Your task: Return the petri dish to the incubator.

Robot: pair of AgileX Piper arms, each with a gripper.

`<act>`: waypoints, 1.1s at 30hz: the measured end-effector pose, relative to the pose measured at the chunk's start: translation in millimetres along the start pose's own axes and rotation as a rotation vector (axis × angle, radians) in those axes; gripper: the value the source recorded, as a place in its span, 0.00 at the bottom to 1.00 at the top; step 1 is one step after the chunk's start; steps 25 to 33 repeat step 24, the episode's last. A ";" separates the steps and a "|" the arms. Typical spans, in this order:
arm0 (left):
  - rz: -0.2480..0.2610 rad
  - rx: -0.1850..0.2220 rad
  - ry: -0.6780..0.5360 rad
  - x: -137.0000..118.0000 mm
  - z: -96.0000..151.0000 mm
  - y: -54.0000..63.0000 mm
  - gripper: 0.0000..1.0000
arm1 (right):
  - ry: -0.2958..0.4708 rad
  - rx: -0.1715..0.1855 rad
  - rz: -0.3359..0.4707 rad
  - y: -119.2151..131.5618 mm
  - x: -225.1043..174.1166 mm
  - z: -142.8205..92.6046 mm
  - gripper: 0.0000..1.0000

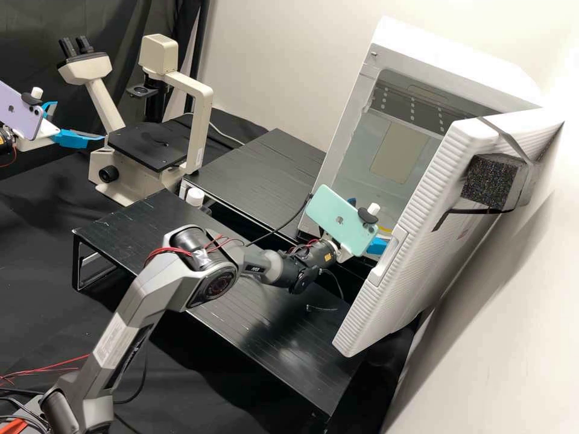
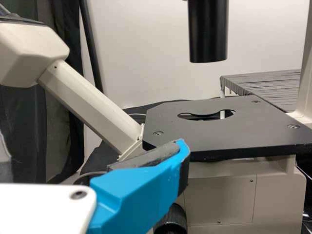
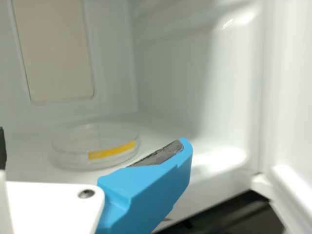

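Note:
The clear petri dish (image 3: pixel 113 151), with a yellow strip on its side, lies flat on the white floor of the incubator (image 1: pixel 416 45). My right gripper (image 1: pixel 369 224) is inside the incubator's opening, its fingers spread. In the right wrist view the right gripper (image 3: pixel 92 146) stands open just in front of the dish; I cannot tell whether a finger touches it. At the far left of the high view, my left gripper (image 1: pixel 78 121) is open beside the microscope, holding nothing. One blue finger (image 2: pixel 139 192) of it shows in the left wrist view.
The incubator door (image 1: pixel 422 199) stands open to the right of the right gripper. A microscope with a black stage (image 1: pixel 148 144) is at the back left. Low black slatted stands (image 1: pixel 253 313) lie under the right arm and beside the incubator.

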 end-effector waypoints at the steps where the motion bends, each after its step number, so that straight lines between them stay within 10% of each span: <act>1: 0.000 0.000 0.000 0.0 0.0 0.0 1.00 | 0.011 0.013 0.015 5.0 -6.4 -0.4 1.00; 13: 0.000 0.000 0.000 0.0 0.0 0.0 1.00 | 0.167 0.053 0.191 28.3 -103.6 -13.3 1.00; 24: 0.000 0.000 0.000 0.0 0.0 0.0 1.00 | 0.118 0.101 0.100 8.0 -207.7 -27.1 1.00; 33: 0.000 0.000 0.000 0.0 0.0 0.0 1.00 | 0.118 0.101 0.100 8.0 -207.7 -27.1 1.00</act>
